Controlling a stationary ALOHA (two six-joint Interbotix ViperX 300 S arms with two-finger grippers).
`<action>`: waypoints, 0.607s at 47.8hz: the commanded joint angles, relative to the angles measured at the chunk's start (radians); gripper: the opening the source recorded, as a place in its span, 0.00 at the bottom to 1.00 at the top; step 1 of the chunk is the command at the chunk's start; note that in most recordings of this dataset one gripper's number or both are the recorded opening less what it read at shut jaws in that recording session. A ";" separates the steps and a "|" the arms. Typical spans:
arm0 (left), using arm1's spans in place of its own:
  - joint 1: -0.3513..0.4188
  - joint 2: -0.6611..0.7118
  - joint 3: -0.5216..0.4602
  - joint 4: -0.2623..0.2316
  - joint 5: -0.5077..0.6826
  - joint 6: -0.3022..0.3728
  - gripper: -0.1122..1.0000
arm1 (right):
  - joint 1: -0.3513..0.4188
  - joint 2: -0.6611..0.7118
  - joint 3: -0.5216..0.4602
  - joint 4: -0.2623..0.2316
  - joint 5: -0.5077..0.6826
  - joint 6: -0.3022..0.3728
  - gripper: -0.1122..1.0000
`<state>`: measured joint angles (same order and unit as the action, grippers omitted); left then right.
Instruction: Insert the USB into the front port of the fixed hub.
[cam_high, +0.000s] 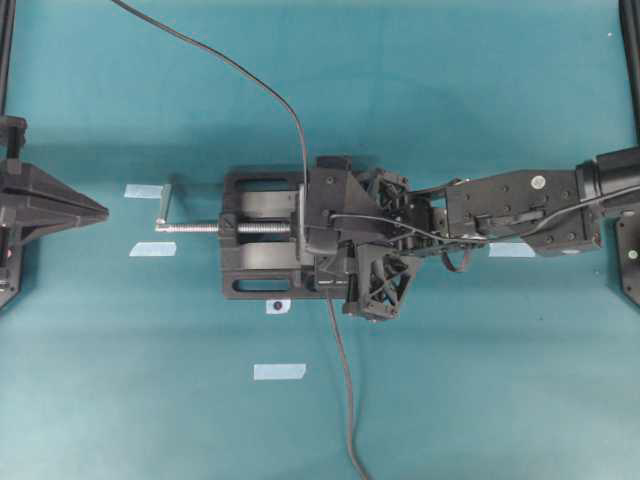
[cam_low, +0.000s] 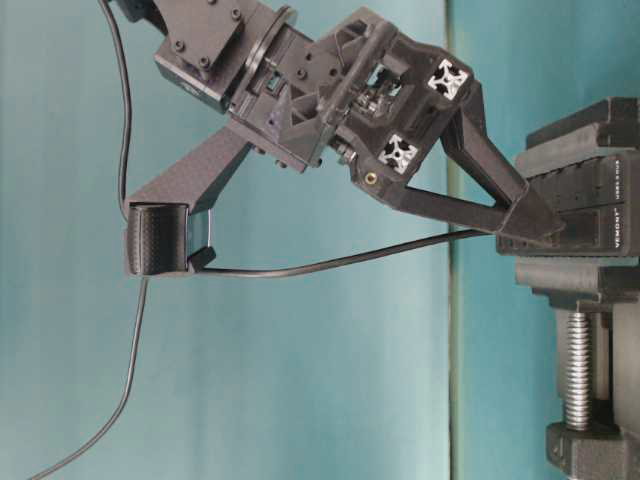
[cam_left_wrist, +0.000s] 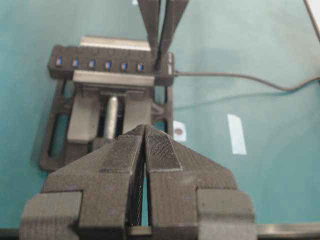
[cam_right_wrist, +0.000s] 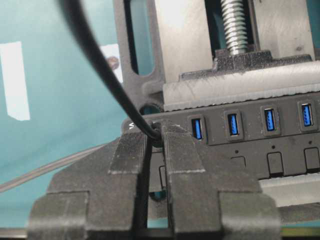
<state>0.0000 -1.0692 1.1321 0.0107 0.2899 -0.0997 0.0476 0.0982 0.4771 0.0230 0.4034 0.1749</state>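
Note:
My right gripper (cam_right_wrist: 155, 134) is shut on the USB (cam_right_wrist: 156, 131), a small black plug whose thin cable (cam_right_wrist: 97, 62) rises up and to the left. The plug sits at the end slot of the fixed hub (cam_right_wrist: 280, 145), right beside the row of blue slots. The fingers hide how deep it sits. From above, the right gripper (cam_high: 318, 236) covers the hub's end over the vise. From table level, its fingertips (cam_low: 535, 222) press against the hub (cam_low: 590, 195). My left gripper (cam_left_wrist: 145, 131) is shut and empty, well back at the left edge (cam_high: 103, 211).
A black vise (cam_high: 255, 238) with a silver screw handle (cam_high: 166, 206) clamps the hub. The hub's own lead (cam_high: 345, 400) runs toward the near table edge. Several pale tape strips (cam_high: 279, 371) mark the teal table.

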 joint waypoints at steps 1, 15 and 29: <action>0.002 0.006 -0.012 0.003 -0.011 -0.002 0.10 | 0.026 -0.006 -0.003 0.008 0.014 0.014 0.12; 0.002 0.006 -0.012 0.003 -0.009 -0.002 0.10 | 0.025 -0.009 -0.005 0.008 0.012 0.014 0.12; 0.002 0.006 -0.011 0.003 -0.009 -0.002 0.10 | 0.023 -0.012 -0.008 0.008 0.005 0.012 0.13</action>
<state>0.0015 -1.0692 1.1305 0.0107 0.2899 -0.0997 0.0476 0.0966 0.4740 0.0230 0.4034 0.1749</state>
